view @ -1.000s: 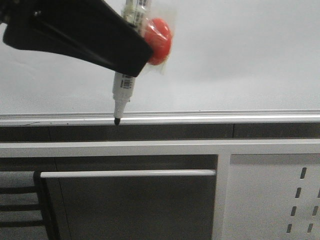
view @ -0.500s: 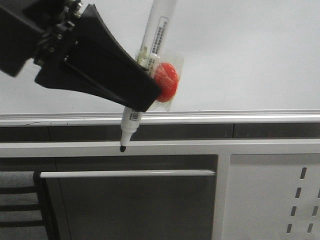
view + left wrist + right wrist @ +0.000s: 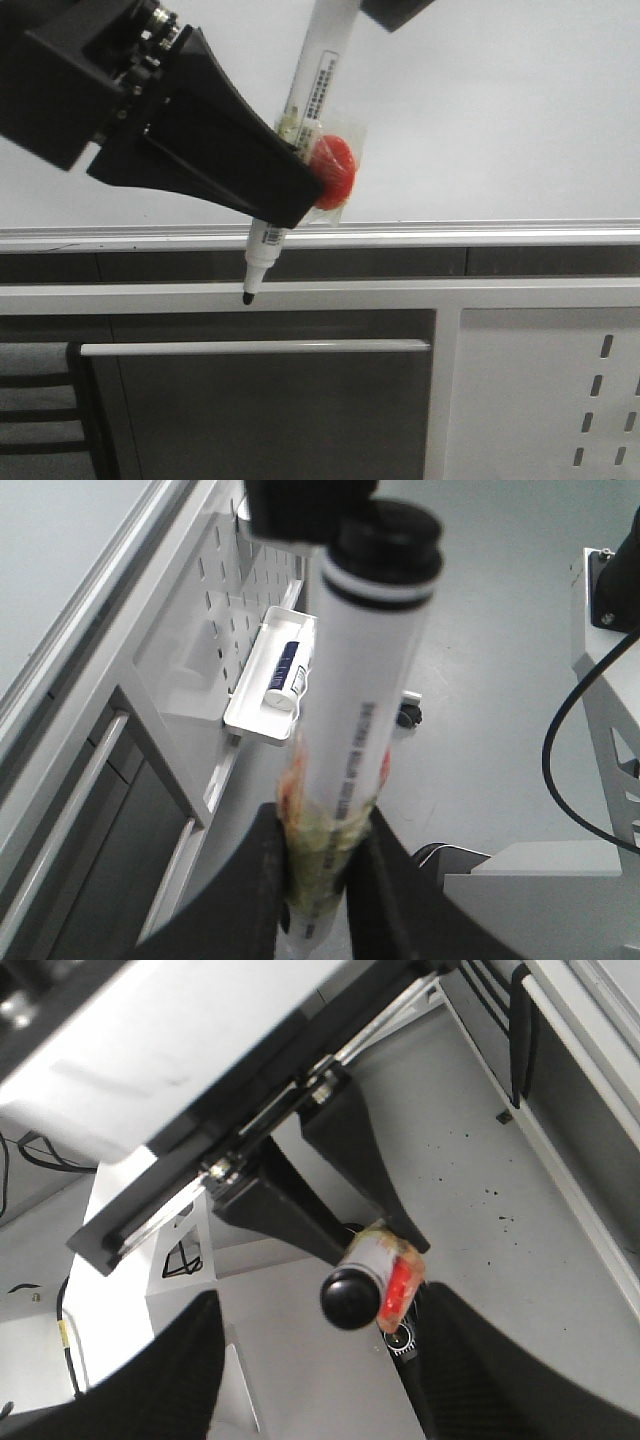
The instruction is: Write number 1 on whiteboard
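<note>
My left gripper is shut on a white marker with a red piece taped to it. The marker leans, its black tip down in front of the cabinet's white ledge, below the whiteboard and its silver rail. No number 1 shows on the board. In the left wrist view the fingers clamp the taped barrel. My right gripper is open, just beyond the marker's black end cap, touching nothing. One of its fingers shows at the front view's top edge.
Under the rail stands a dark cabinet with a white bar handle and a pale perforated panel. A small white tray on that panel holds another marker. Black cable and a white frame lie off to the side.
The left gripper dropped and tilted the marker; its tip went from the rail down to the ledge. A right gripper finger has come into view above the marker's end.
</note>
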